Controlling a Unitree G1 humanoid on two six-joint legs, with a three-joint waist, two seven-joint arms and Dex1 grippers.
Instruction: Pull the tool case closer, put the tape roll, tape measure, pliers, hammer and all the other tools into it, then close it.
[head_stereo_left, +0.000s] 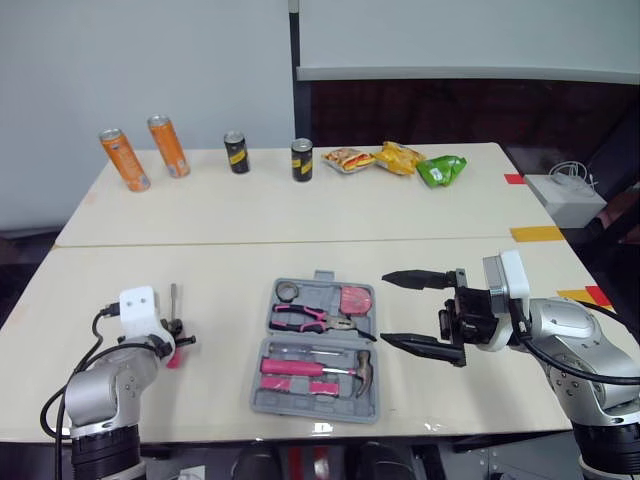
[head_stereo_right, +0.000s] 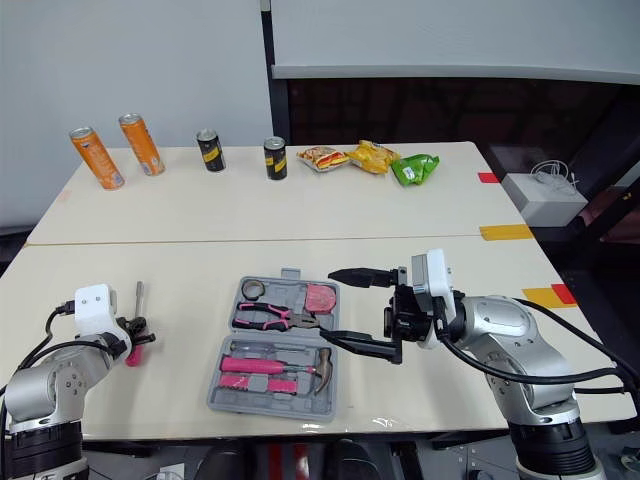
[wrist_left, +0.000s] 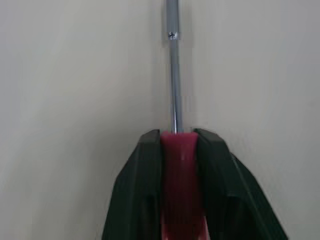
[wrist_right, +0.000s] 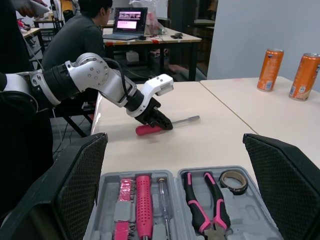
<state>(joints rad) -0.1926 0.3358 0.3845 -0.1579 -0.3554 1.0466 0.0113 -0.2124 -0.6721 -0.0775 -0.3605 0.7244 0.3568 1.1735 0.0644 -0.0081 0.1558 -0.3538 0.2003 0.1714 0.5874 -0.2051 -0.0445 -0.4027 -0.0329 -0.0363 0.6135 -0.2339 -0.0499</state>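
Cream tables (head_stereo_left: 220, 260) stand end to end before a pale wall. With the open grey tool case (head_stereo_left: 310, 412) as dial centre in the head view, the case lies on the near table directly in front of the robot.

Far half of the case: tape roll (head_stereo_left: 287, 291) at 11 o'clock, pink tape measure (head_stereo_left: 354, 298) at 1 o'clock, pink-handled pliers (head_stereo_left: 305, 318) just nearer than both. Near half: hammer (head_stereo_left: 320, 369) lying crosswise, its head toward 3 o'clock.

Left gripper (head_stereo_left: 178, 340), at 9 o'clock and well apart from the case, pinches the red handle of a screwdriver (wrist_left: 173, 75) between its two black fingers (wrist_left: 145, 165). The steel shaft points toward 12 o'clock. Whether the tool rests on the table or is held just above it cannot be told.

Right gripper (head_stereo_left: 385, 309), at 3 o'clock just beside the case's edge, is spread wide and holds nothing, with its fingers pointing toward 9 o'clock.

On the far table, from 11 to 1 o'clock, stand two orange cans (head_stereo_left: 124, 159), two black cans (head_stereo_left: 236, 152) and three snack packets (head_stereo_left: 398, 157).
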